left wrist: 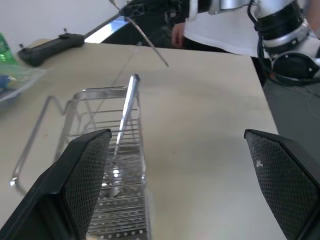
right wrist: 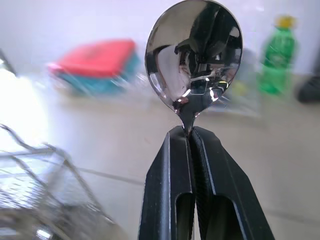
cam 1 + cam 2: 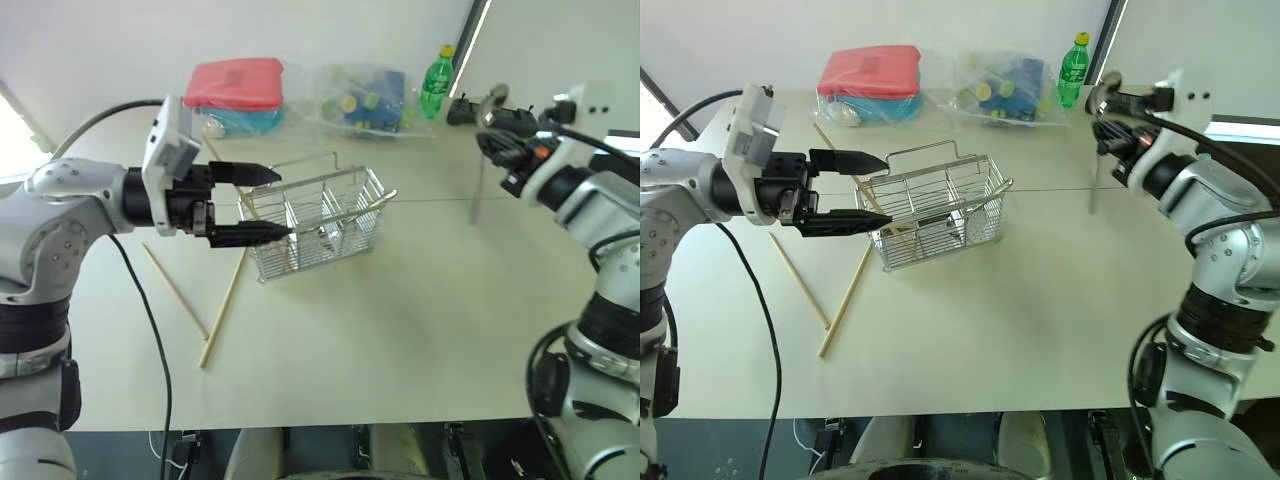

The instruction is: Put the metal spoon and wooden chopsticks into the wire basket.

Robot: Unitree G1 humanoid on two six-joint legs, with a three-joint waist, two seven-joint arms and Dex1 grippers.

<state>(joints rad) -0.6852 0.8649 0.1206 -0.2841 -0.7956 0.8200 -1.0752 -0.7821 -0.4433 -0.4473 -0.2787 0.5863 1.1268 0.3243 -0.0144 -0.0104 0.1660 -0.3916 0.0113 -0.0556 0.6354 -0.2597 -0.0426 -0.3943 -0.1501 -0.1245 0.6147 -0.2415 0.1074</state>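
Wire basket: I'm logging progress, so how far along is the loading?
Done: one metal spoon stands in the wire basket. In hand: the right gripper is shut on a second spoon, held above the table. Left: two wooden chopsticks lie on the table beside the basket; the left gripper hangs open.

The metal spoon (image 2: 194, 56), shiny with a round bowl, is raised above the table on the far right, its neck pinched between the closed fingers of the right gripper (image 2: 190, 131) and its thin handle hanging down. The wire basket (image 3: 318, 222), a silver grid with a loop handle, stands upright left of centre (a long utensil already leans inside it). Wooden chopsticks (image 3: 222, 311), pale and thin, lie on the table just left of the basket.
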